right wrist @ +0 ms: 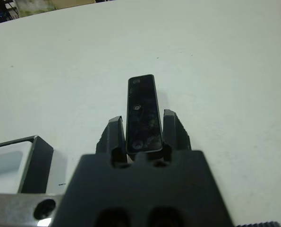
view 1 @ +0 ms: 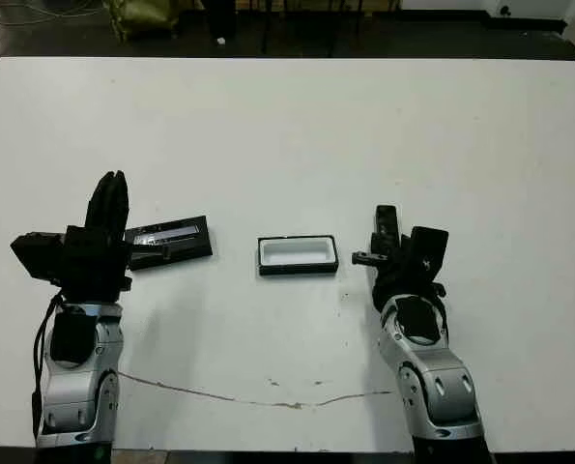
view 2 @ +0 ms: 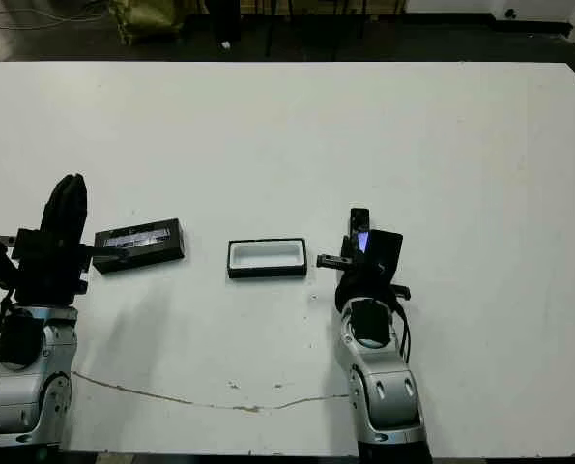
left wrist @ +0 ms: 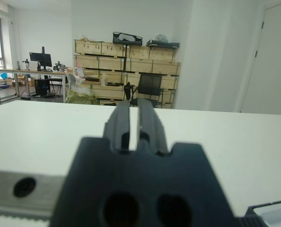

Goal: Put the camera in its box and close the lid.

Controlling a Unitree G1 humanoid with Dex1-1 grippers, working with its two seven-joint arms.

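The camera (right wrist: 141, 101), a slim black bar, stands clamped between the fingers of my right gripper (view 1: 388, 220), which is shut on it and held just above the table. Its tip sticks out past the fingertips. A hand's width to the gripper's left, the box (view 1: 298, 254) lies open on the table with its white lining facing up. Further left lies the lid (view 1: 171, 241), flat and black with a shiny strip. My left gripper (view 1: 109, 198) stands beside the lid's left end, fingers pointing up and pressed together, holding nothing.
A thin dark line (view 1: 258, 398) runs across the white table (view 1: 297, 135) near its front edge. Beyond the far edge are a dark floor, chair legs and an olive bag (view 1: 142, 14).
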